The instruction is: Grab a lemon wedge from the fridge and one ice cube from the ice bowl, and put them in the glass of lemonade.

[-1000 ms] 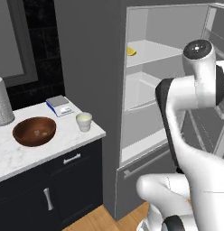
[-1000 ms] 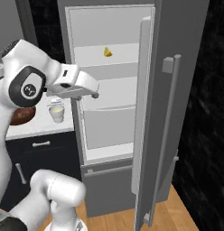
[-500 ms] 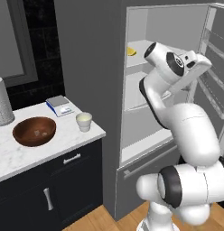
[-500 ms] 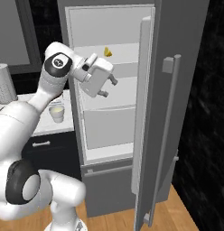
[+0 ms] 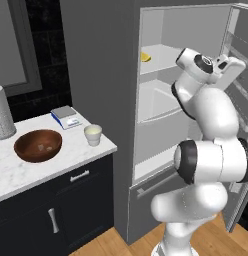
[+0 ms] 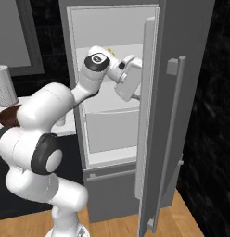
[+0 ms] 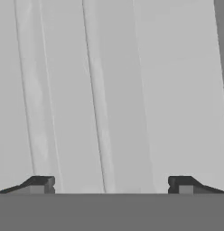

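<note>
The fridge [image 5: 161,125] stands open, its white shelves bare but for the tiny yellow lemon wedge [image 5: 145,57] at the left of the upper shelf. My hand [image 5: 230,67] is up at that shelf's height, off to the right by the open door [image 6: 154,115]. My gripper [image 7: 111,185] is open with nothing between the fingertips [image 7: 39,184], facing a ribbed white surface close ahead. On the counter sit the reddish-brown ice bowl [image 5: 38,145] and the glass of lemonade [image 5: 93,134]. In the right base view my arm [image 6: 96,74] hides part of the wedge.
A small blue-edged scale [image 5: 66,116] and a white paper-towel roll [image 5: 2,120] stand at the back of the marble counter [image 5: 26,175]. The door's long bar handle [image 6: 175,139] runs down its outer face. Dark cabinets sit below the counter.
My arm has swung right, from in front of the fridge shelves toward the open door. The gripper has stayed open. The wedge, bowl and glass have not moved.
</note>
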Tool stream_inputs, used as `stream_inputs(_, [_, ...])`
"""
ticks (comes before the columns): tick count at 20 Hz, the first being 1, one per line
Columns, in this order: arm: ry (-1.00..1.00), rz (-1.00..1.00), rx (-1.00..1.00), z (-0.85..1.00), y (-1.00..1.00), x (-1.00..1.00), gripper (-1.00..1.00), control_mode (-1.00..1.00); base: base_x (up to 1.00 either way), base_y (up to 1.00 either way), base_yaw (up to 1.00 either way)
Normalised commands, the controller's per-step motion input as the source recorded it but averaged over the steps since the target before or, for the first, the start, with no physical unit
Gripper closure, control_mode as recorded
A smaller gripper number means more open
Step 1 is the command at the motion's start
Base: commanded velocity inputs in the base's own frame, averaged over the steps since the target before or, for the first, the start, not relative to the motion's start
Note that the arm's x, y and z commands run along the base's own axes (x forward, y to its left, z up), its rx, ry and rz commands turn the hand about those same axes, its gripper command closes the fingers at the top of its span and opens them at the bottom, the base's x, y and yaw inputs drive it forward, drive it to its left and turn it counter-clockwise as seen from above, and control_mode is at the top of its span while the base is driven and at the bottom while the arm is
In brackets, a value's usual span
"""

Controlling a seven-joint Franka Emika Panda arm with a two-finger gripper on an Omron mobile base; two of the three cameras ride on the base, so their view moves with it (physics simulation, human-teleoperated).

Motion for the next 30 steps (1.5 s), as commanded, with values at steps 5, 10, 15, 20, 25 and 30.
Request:
stream_inputs(5, [0.13,-0.15,0.00,-0.13,-1.00,0.00,-1.00,-1.00,0.00,0.00,0.00])
stream_inputs(10, [0.09,-0.14,0.00,-0.04,-1.00,0.00,-1.00,-1.00,0.00,0.00,0.00])
stream_inputs(15, [0.03,-0.10,0.00,0.00,-1.00,0.00,-1.00,-1.00,0.00,0.00,0.00])
stream_inputs(20, [-0.03,-0.03,0.00,0.20,-0.72,0.00,-1.00,-1.00,0.00,0.00,0.00])
stream_inputs(25, [-0.23,0.02,0.00,0.39,0.23,-0.41,-1.00,-1.00,0.00,0.00,0.00])
stream_inputs(30, [-0.36,0.05,0.00,0.22,0.99,-0.53,-1.00,-1.00,0.00,0.00,0.00])
